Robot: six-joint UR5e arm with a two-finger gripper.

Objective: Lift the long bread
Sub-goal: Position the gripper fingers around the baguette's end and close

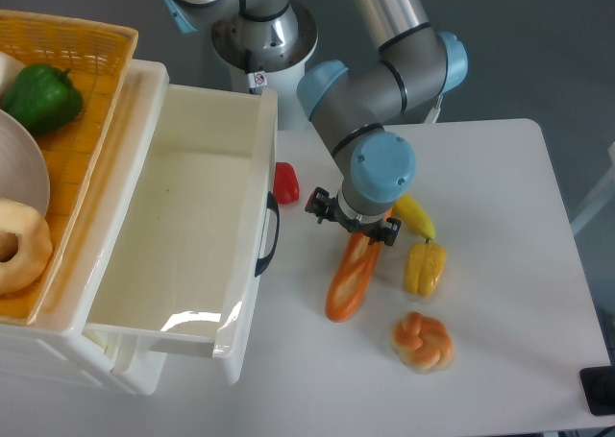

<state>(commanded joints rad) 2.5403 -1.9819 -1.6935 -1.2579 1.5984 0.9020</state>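
Observation:
The long bread [348, 281] is an orange-brown toy baguette lying slanted on the white table [500, 197], its lower end towards the front. Its upper end runs under my gripper [359, 233], which points straight down over that end. The fingers show on either side of the arm's wrist, and they are open above the bread, not closed on it. The bread's lower end looks to be resting on the table.
A white open bin [183, 235] stands just left of the bread. Close by are a red piece [286, 182], a yellow pointed toy [415, 216], a yellow chunk [424, 268] and a knotted bun [422, 341]. A yellow basket [86, 82] at far left holds a green pepper [40, 96] and ring bread [17, 247].

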